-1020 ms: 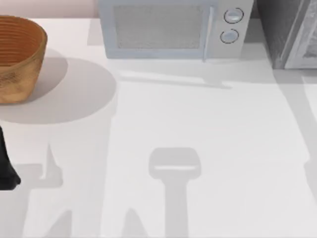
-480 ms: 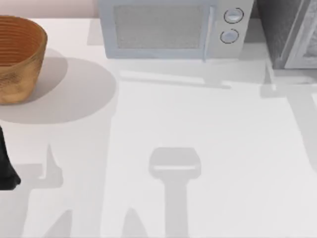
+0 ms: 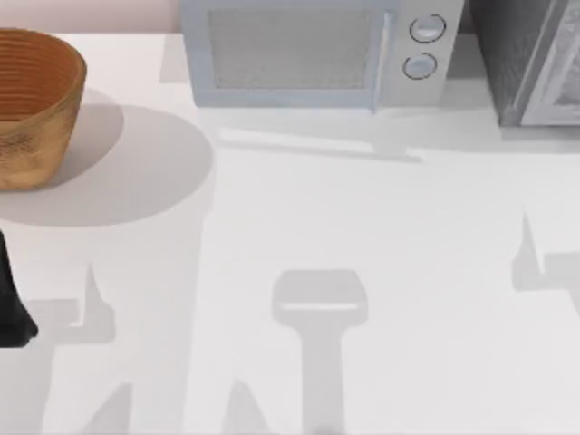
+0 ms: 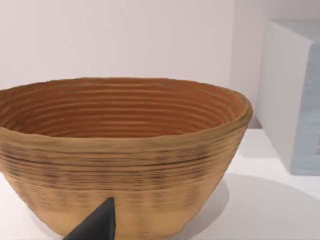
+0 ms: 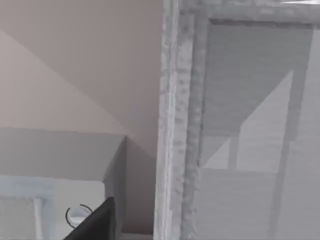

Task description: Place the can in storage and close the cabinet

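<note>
The can is out of view. The grey speckled cabinet (image 3: 530,63) stands at the table's back right corner. In the right wrist view its pale frame edge (image 5: 175,125) and a grey panel (image 5: 250,125) are close in front, and a dark part of my right gripper (image 5: 97,222) shows at the picture's lower edge. My left arm (image 3: 11,308) is parked at the table's left edge. A dark part of my left gripper (image 4: 100,222) shows in front of the basket.
A woven wicker basket (image 3: 32,109) sits at the back left, seen close up as the basket (image 4: 120,160) in the left wrist view. A white microwave (image 3: 313,54) with two round knobs stands at the back centre, left of the cabinet. Arm shadows fall on the white table (image 3: 362,217).
The right arm's shadow has slid from beside the cabinet toward the front along the table's right edge. The left arm has not moved.
</note>
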`<action>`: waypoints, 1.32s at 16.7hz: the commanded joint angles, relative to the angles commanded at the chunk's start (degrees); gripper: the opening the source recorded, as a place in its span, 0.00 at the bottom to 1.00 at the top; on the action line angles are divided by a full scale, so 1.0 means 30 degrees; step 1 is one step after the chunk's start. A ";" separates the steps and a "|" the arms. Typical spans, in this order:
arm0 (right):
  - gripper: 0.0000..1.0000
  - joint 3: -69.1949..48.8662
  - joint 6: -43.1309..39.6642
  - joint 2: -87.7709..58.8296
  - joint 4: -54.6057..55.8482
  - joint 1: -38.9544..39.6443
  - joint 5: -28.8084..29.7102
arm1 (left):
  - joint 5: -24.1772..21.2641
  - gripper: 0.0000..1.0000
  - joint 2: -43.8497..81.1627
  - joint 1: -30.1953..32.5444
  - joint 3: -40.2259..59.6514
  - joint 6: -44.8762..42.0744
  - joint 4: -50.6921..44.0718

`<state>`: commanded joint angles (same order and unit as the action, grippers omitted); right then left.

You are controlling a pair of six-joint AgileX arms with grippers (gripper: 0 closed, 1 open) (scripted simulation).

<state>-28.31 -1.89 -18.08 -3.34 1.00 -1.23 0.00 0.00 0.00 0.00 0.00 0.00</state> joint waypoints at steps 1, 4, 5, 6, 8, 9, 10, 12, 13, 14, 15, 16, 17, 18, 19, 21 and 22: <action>1.00 0.1740 0.0066 0.1139 0.0268 -0.0081 0.0052 | 0.0000 1.00 0.0000 0.0000 0.0000 0.0000 0.0000; 1.00 0.5973 0.0307 0.3875 0.0824 -0.0267 0.0232 | 0.0000 1.00 0.0000 0.0000 0.0000 0.0000 0.0000; 1.00 0.7026 0.0390 0.4542 0.0933 -0.0302 0.0286 | 0.0000 1.00 0.0000 0.0000 0.0000 0.0000 0.0000; 1.00 0.7903 0.0468 0.5093 0.1013 -0.0324 0.0331 | 0.0000 1.00 0.0000 0.0000 0.0000 0.0000 0.0000; 1.00 0.9086 0.0591 0.5823 0.1096 -0.0336 0.0393 | 0.0000 1.00 0.0000 0.0000 0.0000 0.0000 0.0000; 1.00 0.9352 0.0621 0.5979 0.1109 -0.0334 0.0406 | 0.0000 1.00 0.0000 0.0000 0.0000 0.0000 0.0000; 1.00 0.9437 0.0631 0.6029 0.1113 -0.0333 0.0410 | 0.0000 1.00 0.0000 0.0000 0.0000 0.0000 0.0000; 1.00 0.9437 0.0631 0.6029 0.1113 -0.0333 0.0410 | 0.0000 1.00 0.0000 0.0000 0.0000 0.0000 0.0000; 1.00 0.9437 0.0631 0.6029 0.1113 -0.0333 0.0410 | 0.0000 1.00 0.0000 0.0000 0.0000 0.0000 0.0000; 1.00 0.9426 0.0617 0.5946 0.1098 -0.0287 0.0398 | 0.0000 1.00 0.0000 0.0000 0.0000 0.0000 0.0000; 1.00 0.9423 0.0619 0.5937 0.1105 -0.0294 0.0391 | 0.0000 1.00 0.0000 0.0000 0.0000 0.0000 0.0000; 1.00 0.9358 0.0652 0.5740 0.1275 -0.0445 0.0228 | 0.0000 1.00 0.0000 0.0000 0.0000 0.0000 0.0000; 1.00 0.9233 0.0706 0.5341 0.1625 -0.0747 -0.0098 | 0.0000 1.00 0.0000 0.0000 0.0000 0.0000 0.0000; 1.00 0.9059 0.0766 0.4738 0.2156 -0.1190 -0.0570 | 0.0000 1.00 0.0000 0.0000 0.0000 0.0000 0.0000; 1.00 0.8847 0.0821 0.3934 0.2857 -0.1762 -0.1172 | 0.0000 1.00 0.0000 0.0000 0.0000 0.0000 0.0000; 1.00 0.8338 0.0896 0.1721 0.4657 -0.3252 -0.2685 | 0.0000 1.00 0.0000 0.0000 0.0000 0.0000 0.0000; 1.00 0.8044 0.0921 0.0316 0.5700 -0.4141 -0.3565 | 0.0000 1.00 0.0000 0.0000 0.0000 0.0000 0.0000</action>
<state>-4.18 0.87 -17.14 13.76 -11.42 -11.92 0.00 0.00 0.00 0.00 0.00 0.00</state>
